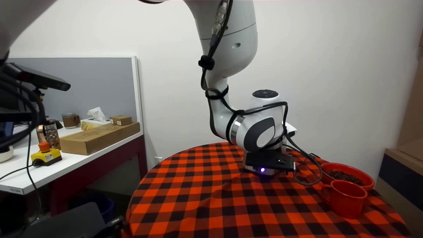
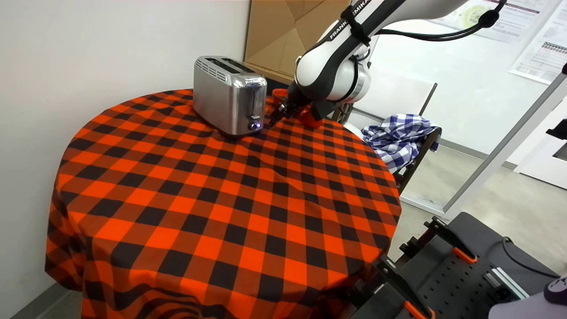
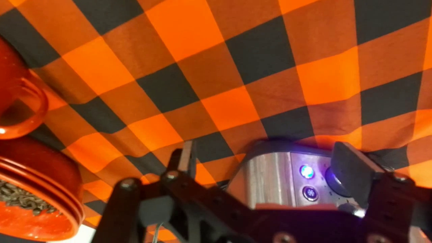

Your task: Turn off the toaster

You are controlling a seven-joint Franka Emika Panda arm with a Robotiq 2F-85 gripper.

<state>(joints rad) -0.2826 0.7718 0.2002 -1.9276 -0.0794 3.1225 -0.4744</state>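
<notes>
We have before us a round desk (image 2: 208,208), draped down its sides in red and black checks. The white robot arm (image 1: 228,43) reaches over it, bent so that its end hangs low. Beyond the edge of the desk, in an exterior view, we see a heap of blue and white checked cloth (image 2: 401,135). The silver toaster (image 2: 212,95) stands upright towards the far edge of the desk, with two dark slots (image 2: 225,66) along its top; in an exterior view the end of the arm hides most of it. Near the toaster sits a red bowl (image 3: 50,168), and just beside the bowl a red mug (image 1: 347,201) with its handle out to one side; whether those two touch we cannot tell. The jaws stand wide apart at the toaster's control end, with a clear gap between them. In the wrist view one of them overlaps the control panel (image 3: 320,163), though we cannot say if it touches, and partly covers a round dark knob (image 3: 333,184). Next to the knob we see a lit button (image 3: 306,171), glowing blue-violet, and a marked button (image 3: 310,193) with a white star-like sign. Smallest are the dark brown bits (image 1: 345,176) lying in the bowl.
</notes>
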